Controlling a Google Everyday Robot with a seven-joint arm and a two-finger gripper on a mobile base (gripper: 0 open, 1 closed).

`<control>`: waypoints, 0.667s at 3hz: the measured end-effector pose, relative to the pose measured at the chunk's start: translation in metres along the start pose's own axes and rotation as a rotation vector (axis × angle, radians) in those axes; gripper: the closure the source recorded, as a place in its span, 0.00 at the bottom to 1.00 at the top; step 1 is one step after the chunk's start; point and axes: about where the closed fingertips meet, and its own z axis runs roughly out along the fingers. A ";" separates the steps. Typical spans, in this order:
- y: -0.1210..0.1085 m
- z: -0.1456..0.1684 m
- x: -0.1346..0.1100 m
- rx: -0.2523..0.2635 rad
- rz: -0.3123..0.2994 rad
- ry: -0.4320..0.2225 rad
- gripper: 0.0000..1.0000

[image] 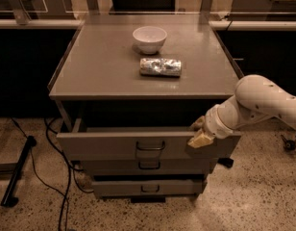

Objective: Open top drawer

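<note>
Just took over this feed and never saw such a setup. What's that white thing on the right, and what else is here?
One camera looks down at a grey cabinet's front. The white jointed thing is the robot's arm, reaching in from the right. Its tool is at the right end of the top drawer, away from the dark handle at centre; it grips the top edge of the drawer front. That drawer stands partly pulled out. On the cabinet top lie a white bowl and a crumpled silver packet.
</note>
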 end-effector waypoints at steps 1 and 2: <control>0.012 -0.004 0.003 -0.017 0.018 -0.028 1.00; 0.026 -0.009 0.007 -0.037 0.042 -0.058 1.00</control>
